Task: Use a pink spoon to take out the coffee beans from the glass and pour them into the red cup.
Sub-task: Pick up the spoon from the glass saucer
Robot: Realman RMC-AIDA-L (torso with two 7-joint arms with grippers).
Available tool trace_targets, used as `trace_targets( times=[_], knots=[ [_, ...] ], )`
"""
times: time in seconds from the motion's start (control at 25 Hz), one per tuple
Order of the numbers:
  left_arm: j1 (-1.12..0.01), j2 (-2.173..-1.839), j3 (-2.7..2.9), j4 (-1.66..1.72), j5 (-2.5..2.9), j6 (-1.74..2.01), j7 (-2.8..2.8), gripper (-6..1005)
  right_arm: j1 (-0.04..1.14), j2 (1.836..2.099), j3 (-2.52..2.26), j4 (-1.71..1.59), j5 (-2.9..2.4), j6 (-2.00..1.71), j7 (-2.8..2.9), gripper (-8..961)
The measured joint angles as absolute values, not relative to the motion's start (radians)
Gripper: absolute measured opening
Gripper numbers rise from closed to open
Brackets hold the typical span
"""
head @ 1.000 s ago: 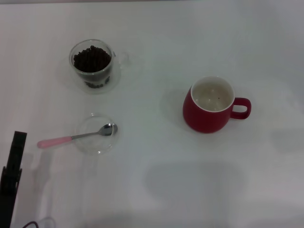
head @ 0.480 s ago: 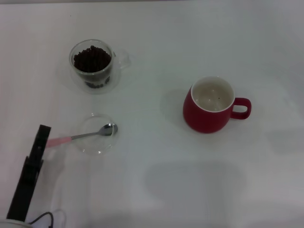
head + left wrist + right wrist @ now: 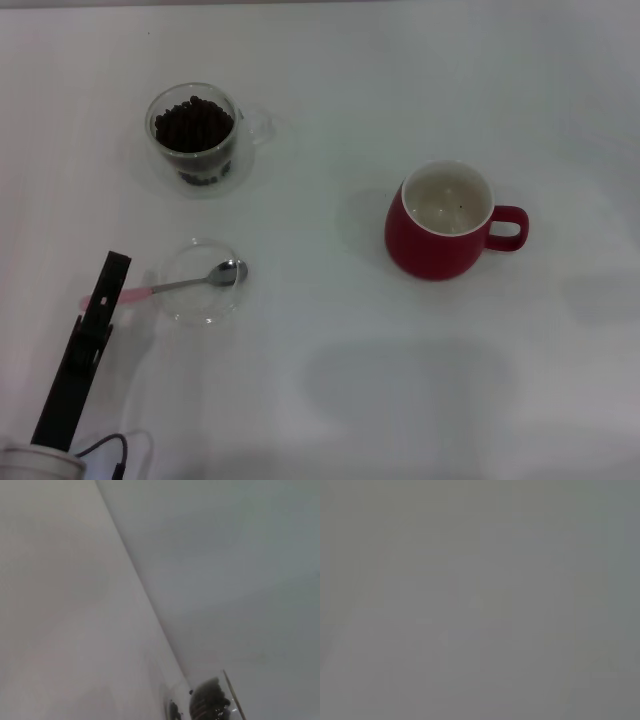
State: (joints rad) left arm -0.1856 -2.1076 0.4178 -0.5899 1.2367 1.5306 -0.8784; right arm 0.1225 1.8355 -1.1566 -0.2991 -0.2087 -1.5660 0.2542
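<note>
The left tool (image 3: pixel 108 275) enters at the near left corner of the desk (image 3: pixel 330 400) as a dark, slim bar slanting up toward the far side. Its tip overlaps the end of the pink spoon's handle. Only one dark bar is visible, though the tool is fully open; it cannot be determined whether it touches the handle or sits above it. The right tool appears in no view; the right wrist view shows only a uniform grey field.

The pink spoon (image 3: pixel 175 285) lies flat, handle pointing to the left edge of the desk. Its silver neck crosses the rim of a shallow clear dish (image 3: pixel 205 310), and the bowl rests inside that dish on the side toward the right edge. The dish stands near the left edge, just beside the tool tip.

The glass (image 3: pixel 195 140) stands beyond the dish, toward the far left corner, upright, with its small clear handle pointing to the right edge. The coffee beans (image 3: pixel 193 125) fill its inner wall to near the rim as a dark heap. The left wrist view shows part of the glass (image 3: pixel 220 705) with the coffee beans (image 3: pixel 205 702) inside.

The red cup (image 3: pixel 445 225) stands upright, well apart from the glass, toward the right edge of the desk. Its loop handle points to the right edge. The white inside shows a few small dark specks.
</note>
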Motion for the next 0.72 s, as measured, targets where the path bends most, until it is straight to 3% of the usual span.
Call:
trace_targets(
  times=[0.48, 0.72],
  knots=[
    [-0.196, -2.108, 0.417, -0.597, 1.239, 1.512, -0.872, 871, 0.119, 1.842, -1.155, -0.299, -0.201, -1.566, 0.251, 450],
    [-0.2, -2.108, 0.417, -0.594, 1.239, 1.493, -0.888, 647, 0.121, 1.846, -1.155, -0.298, -0.201, -1.566, 0.241, 450]
  ],
)
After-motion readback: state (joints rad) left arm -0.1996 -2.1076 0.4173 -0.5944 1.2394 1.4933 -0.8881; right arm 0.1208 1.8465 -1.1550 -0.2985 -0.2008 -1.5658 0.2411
